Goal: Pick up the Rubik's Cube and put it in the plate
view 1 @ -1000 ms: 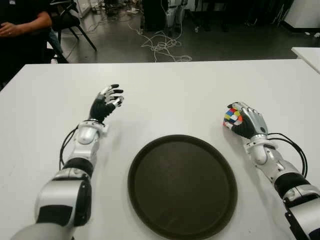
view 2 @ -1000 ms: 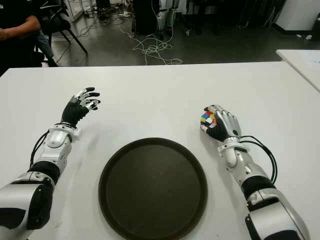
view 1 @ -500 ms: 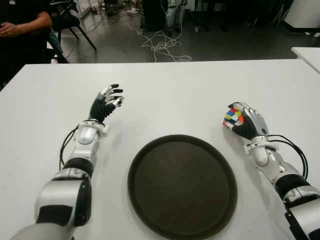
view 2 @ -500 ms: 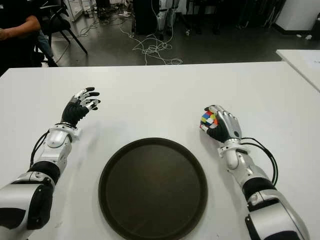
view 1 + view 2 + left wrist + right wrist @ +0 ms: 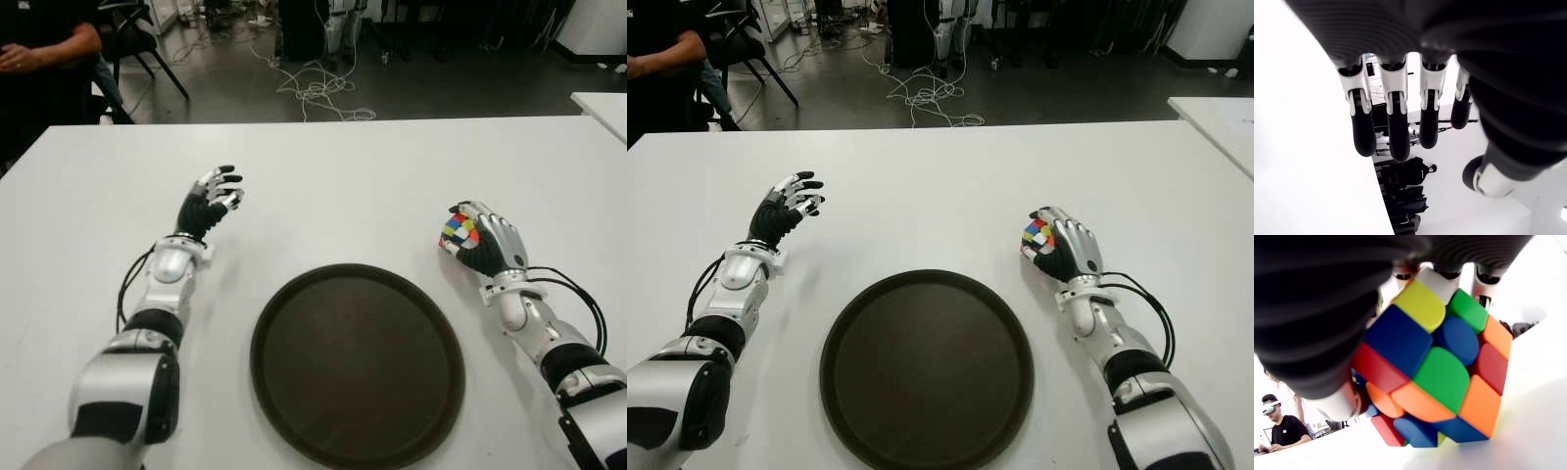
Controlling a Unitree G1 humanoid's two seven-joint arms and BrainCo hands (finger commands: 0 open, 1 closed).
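My right hand [image 5: 480,238] is curled around the Rubik's Cube [image 5: 457,231] on the white table [image 5: 362,186], to the right of the round dark plate [image 5: 357,362]. In the right wrist view the cube [image 5: 1432,367] fills the palm, its mixed colour tiles facing out and its lower edge close to the table. My left hand [image 5: 209,199] shows to the left of the plate with its fingers [image 5: 1394,122] spread and nothing in them.
A person in dark clothes [image 5: 44,49] sits beyond the table's far left corner beside a chair [image 5: 137,39]. Cables [image 5: 313,88] lie on the floor past the far edge. A second white table [image 5: 602,103] stands at the right.
My right hand with the cube has shifted slightly right and toward the near edge. The left hand has hardly moved.
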